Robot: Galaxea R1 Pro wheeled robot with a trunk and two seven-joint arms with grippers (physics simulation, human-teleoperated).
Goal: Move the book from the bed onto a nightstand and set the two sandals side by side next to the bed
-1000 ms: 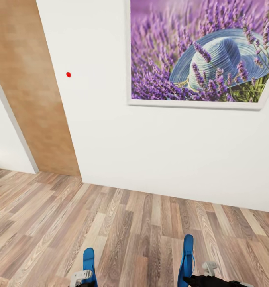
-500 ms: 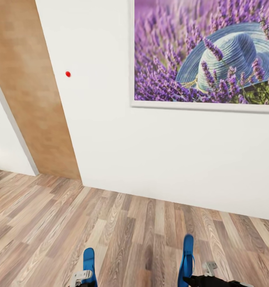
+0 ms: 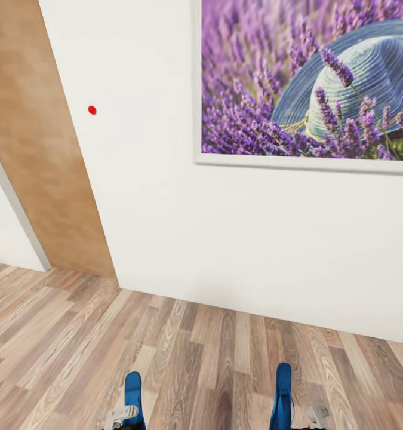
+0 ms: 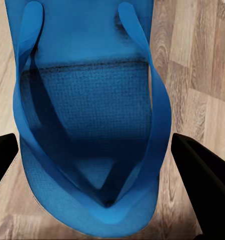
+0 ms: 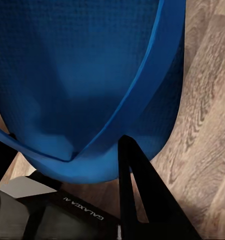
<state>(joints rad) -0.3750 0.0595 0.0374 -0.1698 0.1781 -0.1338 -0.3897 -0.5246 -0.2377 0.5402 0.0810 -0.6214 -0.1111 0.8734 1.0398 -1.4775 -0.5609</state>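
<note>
Facing a white wall (image 3: 237,239) hung with a lavender-and-hat picture (image 3: 308,83), beside a tan door (image 3: 40,155), the robot carries a blue sandal in each claw above the wood-plank floor (image 3: 76,334). The left claw (image 3: 122,413) clamps one sandal (image 3: 133,394) by its sides, the fingers (image 4: 202,185) flanking the sole's toe end. The right claw (image 3: 311,415) grips the other sandal (image 3: 282,397), with one dark finger (image 5: 142,190) lying across the sole near its strap.
</note>
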